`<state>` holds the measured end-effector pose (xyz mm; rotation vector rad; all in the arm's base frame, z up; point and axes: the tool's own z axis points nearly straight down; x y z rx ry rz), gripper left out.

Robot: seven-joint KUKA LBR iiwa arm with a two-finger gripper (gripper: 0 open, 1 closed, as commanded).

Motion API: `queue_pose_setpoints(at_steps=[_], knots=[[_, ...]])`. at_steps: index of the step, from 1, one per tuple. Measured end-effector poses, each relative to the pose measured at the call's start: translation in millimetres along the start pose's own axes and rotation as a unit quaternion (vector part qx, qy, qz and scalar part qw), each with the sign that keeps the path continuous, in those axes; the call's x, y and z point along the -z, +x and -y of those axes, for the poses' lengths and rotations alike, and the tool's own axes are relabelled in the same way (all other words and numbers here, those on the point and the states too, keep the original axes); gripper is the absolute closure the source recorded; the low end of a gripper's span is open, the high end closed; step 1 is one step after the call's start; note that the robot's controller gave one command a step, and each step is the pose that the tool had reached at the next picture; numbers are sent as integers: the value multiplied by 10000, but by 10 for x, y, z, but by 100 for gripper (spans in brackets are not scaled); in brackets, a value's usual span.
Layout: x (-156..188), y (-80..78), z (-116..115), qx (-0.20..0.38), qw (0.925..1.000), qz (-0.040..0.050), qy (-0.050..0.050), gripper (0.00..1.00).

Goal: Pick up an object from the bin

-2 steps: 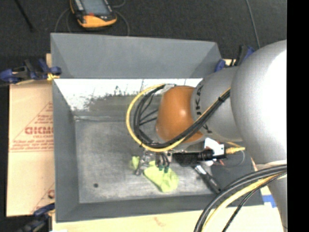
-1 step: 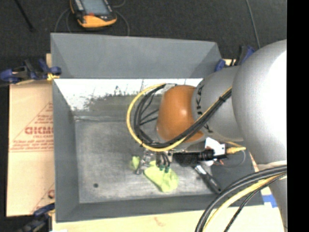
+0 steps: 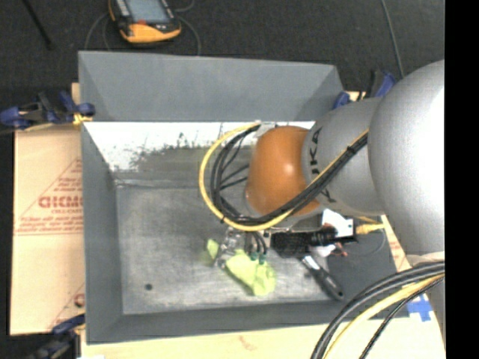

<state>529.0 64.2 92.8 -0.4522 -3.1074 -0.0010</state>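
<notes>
The grey metal bin [image 3: 101, 223] lies largely bare across its left half, save for a small dark speck [image 3: 147, 286] on the floor. Toward the near wall, right of the middle, rests a crumpled yellow-green thing [image 3: 254, 277] that looks soft, with a paler green scrap [image 3: 212, 250] just beside it on the left; whether the two are one piece cannot be made out. The gripper [image 3: 241, 245] hangs low directly above and touching or almost touching this lump, below the arm's orange cover [image 3: 277, 170] and looped cables [image 3: 213, 178]. Whether the gripper is apart or together cannot be told. To the right, a slim black object [image 3: 325, 279] lies on the floor near the bin's right wall.

The step in hand appears to be the grasp of the yellow-green thing. Doing it well likely means centring on the thickest part of the lump rather than its thin edge, since soft material may fold and slip free. A straight lift should also keep it off the near wall and leave the black object undisturbed.
</notes>
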Motion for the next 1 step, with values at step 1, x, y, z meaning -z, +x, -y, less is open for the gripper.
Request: queue_pose_setpoints(at_steps=[1], knots=[[133, -13, -2, -1, 10000, 19, -5, 100]])
